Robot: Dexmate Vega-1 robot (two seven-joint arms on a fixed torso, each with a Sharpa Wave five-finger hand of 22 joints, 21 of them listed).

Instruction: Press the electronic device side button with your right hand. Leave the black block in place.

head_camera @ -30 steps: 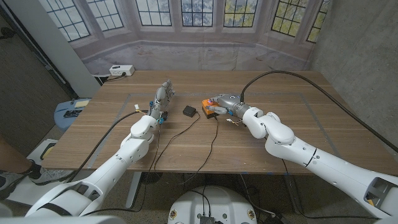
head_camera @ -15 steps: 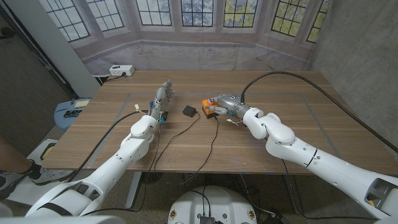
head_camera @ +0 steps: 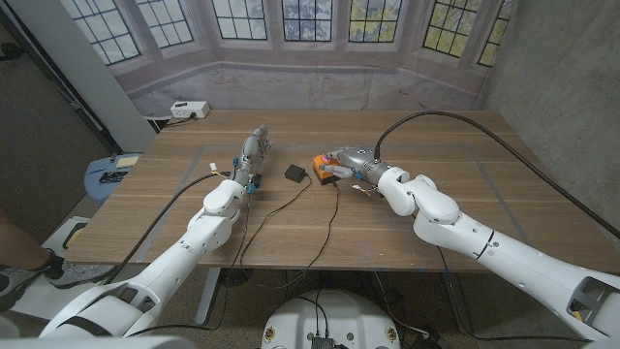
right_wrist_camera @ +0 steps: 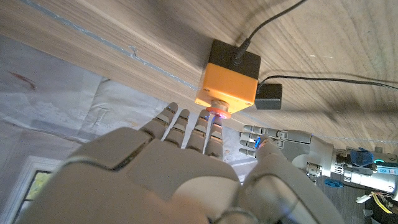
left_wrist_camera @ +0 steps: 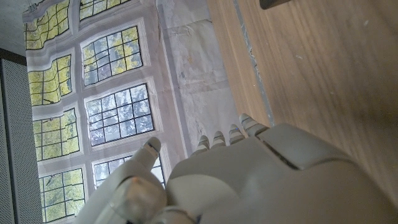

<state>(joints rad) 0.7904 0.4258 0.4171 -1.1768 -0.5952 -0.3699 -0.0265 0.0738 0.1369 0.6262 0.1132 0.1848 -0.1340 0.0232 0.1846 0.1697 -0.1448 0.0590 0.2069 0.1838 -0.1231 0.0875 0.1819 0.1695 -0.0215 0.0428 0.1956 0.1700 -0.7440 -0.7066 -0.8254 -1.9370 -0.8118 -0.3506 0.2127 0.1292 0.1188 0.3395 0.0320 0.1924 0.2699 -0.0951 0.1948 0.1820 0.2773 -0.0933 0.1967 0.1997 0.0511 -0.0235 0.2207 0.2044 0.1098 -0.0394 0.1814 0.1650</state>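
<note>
The electronic device (head_camera: 319, 165) is a small orange box with a black end, lying mid-table with a cable plugged in. My right hand (head_camera: 347, 161) lies against its right side, fingers stretched out. In the right wrist view the fingertips (right_wrist_camera: 210, 124) touch the round side button (right_wrist_camera: 217, 111), which shows a red-blue glow under the orange body (right_wrist_camera: 227, 84). The black block (head_camera: 294, 173) lies just left of the device, also seen as a black block (right_wrist_camera: 269, 96) in the right wrist view. My left hand (head_camera: 256, 147) stands upright left of the block, fingers straight, holding nothing.
Thin black cables (head_camera: 332, 208) run from the device and block toward the table's front edge. A white power strip (head_camera: 189, 110) sits at the back left corner. A thick black cable (head_camera: 455, 121) arcs over the table's right half to my right arm.
</note>
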